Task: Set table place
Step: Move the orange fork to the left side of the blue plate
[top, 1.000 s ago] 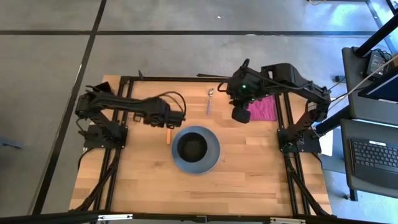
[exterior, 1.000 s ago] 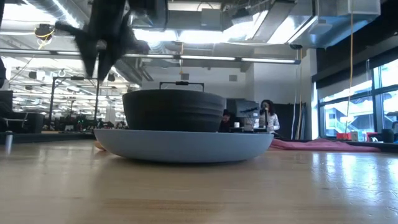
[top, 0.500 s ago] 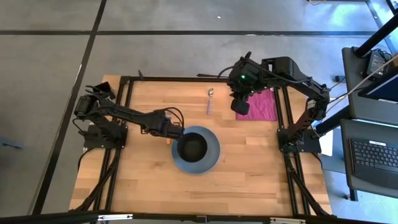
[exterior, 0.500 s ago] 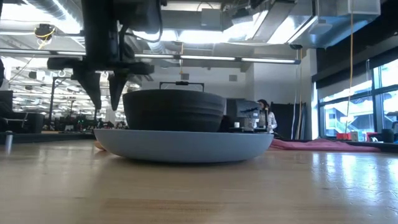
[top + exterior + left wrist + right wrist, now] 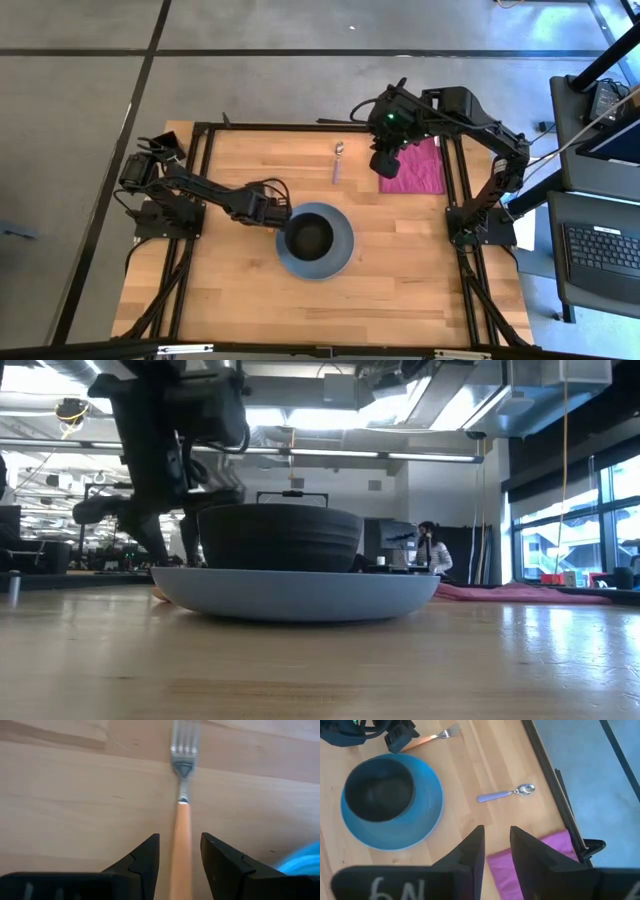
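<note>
Fork [image 5: 181, 832] lies on the table [image 5: 400, 270] just beside the plate [image 5: 340, 262] that holds the bowl [image 5: 309, 236]; my left gripper [image 5: 178, 855] straddles its orange handle, fingers spread, seemingly not yet touching. My right gripper [image 5: 496, 847], slightly parted, hangs above the pink cloth [image 5: 425, 172] near the spoon [image 5: 336, 164]

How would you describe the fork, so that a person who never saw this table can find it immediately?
Start from the grey-blue plate with the black bowl in the middle of the wooden table. The fork lies just beside that plate, between the open fingers of the left gripper. Its handle is orange, while the spoon farther off has a purple one.
</note>
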You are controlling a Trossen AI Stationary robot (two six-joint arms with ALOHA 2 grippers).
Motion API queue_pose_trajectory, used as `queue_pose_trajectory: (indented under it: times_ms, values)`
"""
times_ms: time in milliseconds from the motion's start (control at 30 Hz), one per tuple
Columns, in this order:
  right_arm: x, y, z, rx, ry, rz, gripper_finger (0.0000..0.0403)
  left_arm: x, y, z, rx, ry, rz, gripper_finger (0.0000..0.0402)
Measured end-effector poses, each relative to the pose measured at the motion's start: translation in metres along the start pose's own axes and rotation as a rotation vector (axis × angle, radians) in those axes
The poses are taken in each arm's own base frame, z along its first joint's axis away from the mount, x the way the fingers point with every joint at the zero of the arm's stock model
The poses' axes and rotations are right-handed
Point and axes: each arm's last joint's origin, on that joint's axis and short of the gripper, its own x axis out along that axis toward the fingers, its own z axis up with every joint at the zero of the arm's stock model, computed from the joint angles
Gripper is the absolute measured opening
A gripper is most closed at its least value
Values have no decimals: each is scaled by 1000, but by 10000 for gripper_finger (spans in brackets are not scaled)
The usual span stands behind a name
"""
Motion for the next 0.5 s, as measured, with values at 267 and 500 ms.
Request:
queue_pose_trajectory:
  times_ms: [267, 500]
  values:
    - [0, 0, 0, 50, -1, 1, 94, 14, 2, -4, -34, 17, -81, 135]
    - [0, 0, 1, 53, -12, 2, 94, 22, 10, -5, -31, 8, -69, 135]
